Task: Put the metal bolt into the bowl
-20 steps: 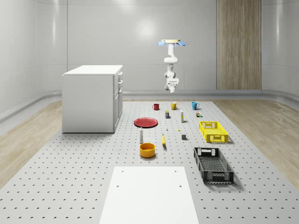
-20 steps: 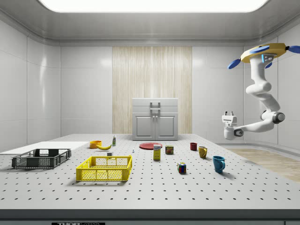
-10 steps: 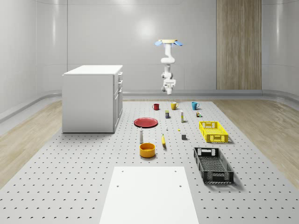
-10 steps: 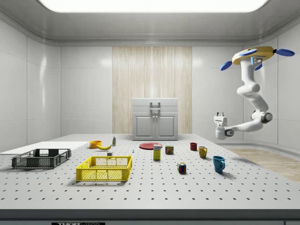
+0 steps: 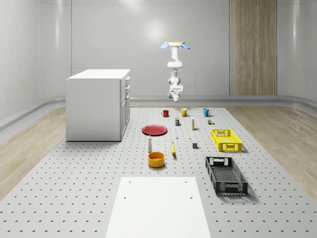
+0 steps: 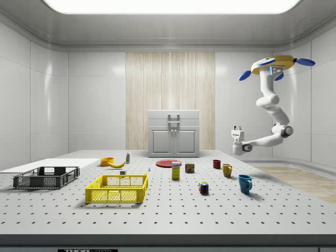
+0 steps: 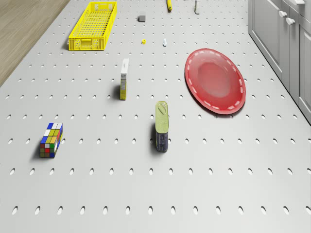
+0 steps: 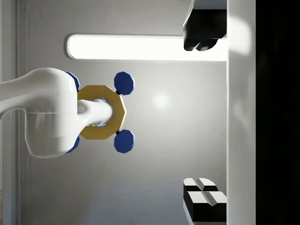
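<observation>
1. High over the worktop (image 5: 74,198), on the plate's (image 5: 154,130) far side from the bowl (image 5: 156,159), the drone (image 6: 276,63) hovers in the air, resting on nothing.
2. Its arm bends down and back toward the plate, so the hand (image 6: 238,127) hangs well above the worktop, over the row of 3 mugs (image 6: 227,170) beyond the plate.
3. The hand points up at the ceiling. In the wrist view its 2 fingers (image 8: 201,33) stand wide apart with nothing between them, and the drone's 4 blue rotors sit behind them.
4. The bolt (image 7: 164,41) lies on the worktop near the plate, off its rim and not touching it, on the side toward the yellow crate (image 7: 95,25). A tiny yellow piece (image 7: 144,41) lies just beside it.
5. The bowl sits upright well apart from the plate, past a white bottle (image 5: 149,144), with a banana (image 5: 173,148) near it.
6. A can (image 7: 162,126) stands near the plate on its mug side, with a small box (image 7: 124,79) and a colour cube (image 7: 51,140) farther out.
7. A black crate (image 5: 226,175) lies well away from the plate, beyond the yellow crate.
8. A white cabinet (image 5: 98,104) stands just beside the plate.
</observation>
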Controlling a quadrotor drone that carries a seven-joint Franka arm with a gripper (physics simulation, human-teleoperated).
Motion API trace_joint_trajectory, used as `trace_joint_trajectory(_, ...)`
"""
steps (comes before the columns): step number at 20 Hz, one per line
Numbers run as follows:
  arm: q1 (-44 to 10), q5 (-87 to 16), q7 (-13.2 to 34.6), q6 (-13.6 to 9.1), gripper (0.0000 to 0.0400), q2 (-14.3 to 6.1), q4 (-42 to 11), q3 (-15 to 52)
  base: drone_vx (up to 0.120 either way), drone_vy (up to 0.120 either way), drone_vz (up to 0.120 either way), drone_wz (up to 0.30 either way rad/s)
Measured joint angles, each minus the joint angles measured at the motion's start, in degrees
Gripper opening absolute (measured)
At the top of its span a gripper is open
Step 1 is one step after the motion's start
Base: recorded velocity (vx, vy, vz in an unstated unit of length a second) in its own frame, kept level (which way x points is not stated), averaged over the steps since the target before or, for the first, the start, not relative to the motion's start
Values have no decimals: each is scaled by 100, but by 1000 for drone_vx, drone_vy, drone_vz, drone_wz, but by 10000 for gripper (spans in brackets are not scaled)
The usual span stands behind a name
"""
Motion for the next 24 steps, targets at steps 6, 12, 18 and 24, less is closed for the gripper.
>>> trace_joint_trajectory(6,-5,-10,0,25,400,-18,-16,9,120,-120,0,0)
trace_joint_trajectory(12,-13,-40,3,51,400,-35,-34,32,120,-73,0,0)
trace_joint_trajectory(18,-33,-125,14,77,400,-54,-53,94,120,0,0,0)
trace_joint_trajectory(24,-85,-361,44,105,400,-75,-79,262,120,0,0,0)
